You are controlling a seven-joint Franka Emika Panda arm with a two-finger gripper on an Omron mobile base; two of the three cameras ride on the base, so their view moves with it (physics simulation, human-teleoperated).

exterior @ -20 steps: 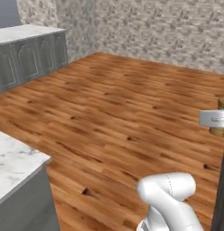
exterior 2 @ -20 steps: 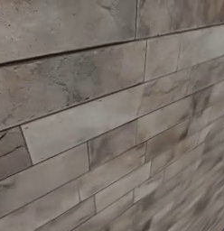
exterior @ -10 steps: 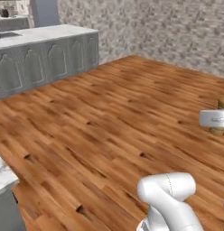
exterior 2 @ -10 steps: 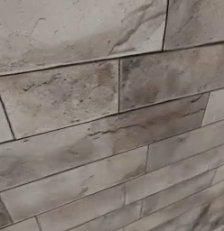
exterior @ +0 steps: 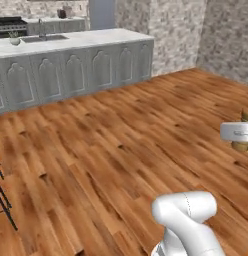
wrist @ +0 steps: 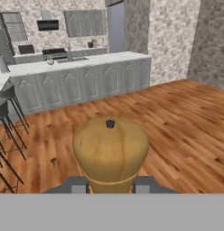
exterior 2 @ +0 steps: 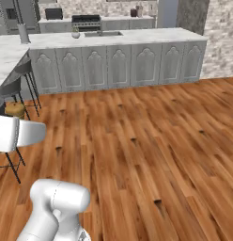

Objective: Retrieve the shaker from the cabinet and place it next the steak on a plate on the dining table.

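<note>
Firmly, hand [wrist: 109,185] grips rounded wooden shaker [wrist: 110,151].

Wood floor [exterior 2: 151,141] spread wide under everything. Beyond the floor, stood a long island [exterior 2: 118,61] with grey arched panels and a pale top. On the island top, held a sink [exterior 2: 103,33], a small bowl [exterior 2: 76,35] just left of the sink, and a tall grey bottle [exterior 2: 23,33] near the left end. Behind the island, showed a stove [exterior 2: 85,20], a black microwave [exterior 2: 53,13] left of it, and a steel fridge [wrist: 114,28] to the left. Left of the island, stood dark-legged stools [exterior 2: 17,89]. Right of the island, rose a stone wall [exterior: 226,40].
</note>
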